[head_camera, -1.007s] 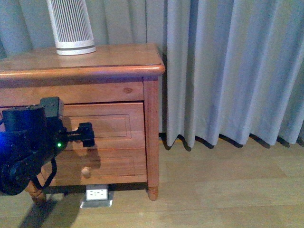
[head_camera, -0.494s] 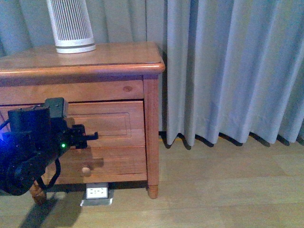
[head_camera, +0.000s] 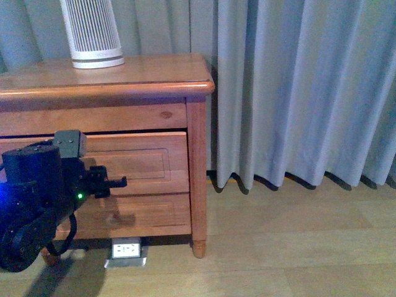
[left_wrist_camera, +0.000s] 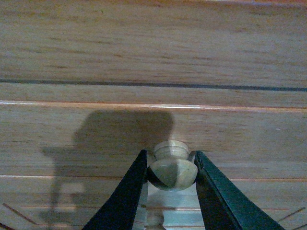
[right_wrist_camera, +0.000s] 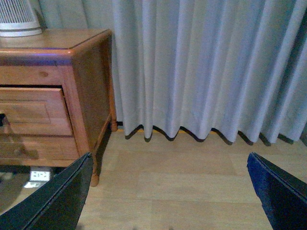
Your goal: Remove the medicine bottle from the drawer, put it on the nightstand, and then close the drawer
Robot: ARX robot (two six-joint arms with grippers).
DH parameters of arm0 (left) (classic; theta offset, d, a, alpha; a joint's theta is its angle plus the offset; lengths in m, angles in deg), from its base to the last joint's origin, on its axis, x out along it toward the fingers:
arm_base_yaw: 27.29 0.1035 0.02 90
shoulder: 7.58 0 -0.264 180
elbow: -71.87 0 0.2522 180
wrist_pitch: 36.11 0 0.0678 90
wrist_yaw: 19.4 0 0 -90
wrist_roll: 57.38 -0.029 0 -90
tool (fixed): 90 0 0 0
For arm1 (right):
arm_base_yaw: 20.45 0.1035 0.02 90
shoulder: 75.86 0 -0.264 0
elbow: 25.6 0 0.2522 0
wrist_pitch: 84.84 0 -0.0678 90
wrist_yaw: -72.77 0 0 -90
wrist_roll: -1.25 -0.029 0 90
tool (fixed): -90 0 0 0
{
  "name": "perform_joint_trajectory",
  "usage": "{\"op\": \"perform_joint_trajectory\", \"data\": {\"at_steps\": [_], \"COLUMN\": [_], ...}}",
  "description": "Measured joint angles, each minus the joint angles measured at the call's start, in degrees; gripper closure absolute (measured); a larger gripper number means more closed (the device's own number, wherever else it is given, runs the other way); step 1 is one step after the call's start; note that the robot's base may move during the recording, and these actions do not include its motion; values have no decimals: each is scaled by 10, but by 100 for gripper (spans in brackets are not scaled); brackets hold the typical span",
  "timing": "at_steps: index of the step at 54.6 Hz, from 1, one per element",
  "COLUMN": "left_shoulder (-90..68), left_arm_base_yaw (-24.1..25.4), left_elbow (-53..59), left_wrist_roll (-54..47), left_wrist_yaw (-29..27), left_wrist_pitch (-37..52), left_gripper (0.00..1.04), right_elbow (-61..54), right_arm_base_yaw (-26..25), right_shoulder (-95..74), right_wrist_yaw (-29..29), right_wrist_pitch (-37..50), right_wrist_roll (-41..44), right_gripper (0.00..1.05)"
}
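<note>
The orange-brown nightstand stands at the left in the front view. The drawer, its upper one, stands a little out with a dark gap above its front. My left gripper is shut on that drawer's round knob, one dark finger on each side of it. My right gripper hangs open over bare floor, well to the right of the nightstand, with nothing between its fingers. The medicine bottle is hidden.
A tall white ribbed device stands on the nightstand top at the back left. The lower drawer is shut. A grey curtain hangs behind and to the right. A floor socket box lies under the cabinet on the wood floor.
My left arm has sunk and shifted slightly left, and its fingers have narrowed onto the drawer knob. The lower drawer's knob now lies in the arm's shadow.
</note>
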Motion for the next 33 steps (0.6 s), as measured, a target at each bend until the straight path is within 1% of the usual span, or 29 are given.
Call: {"op": "perform_joint_trajectory", "data": {"at_steps": [6, 11, 25, 33], "left_shoulder": [17, 41, 76, 82], "left_arm_base_yaw": [0, 1, 0, -5], "left_elbow": [53, 125, 268, 303], "left_wrist_roll": [-3, -3, -3, -3], "left_wrist_yaw": [-3, -5, -9, -7], "left_wrist_pitch": [39, 87, 180, 200], "left_gripper": [79, 79, 79, 79], "right_elbow": [0, 0, 0, 0], "right_arm_base_yaw": [0, 0, 0, 0], "right_shoulder": [0, 0, 0, 0], "right_wrist_yaw": [0, 0, 0, 0], "right_wrist_pitch": [0, 0, 0, 0], "right_wrist_roll": [0, 0, 0, 0], "right_gripper": [7, 7, 7, 7]}}
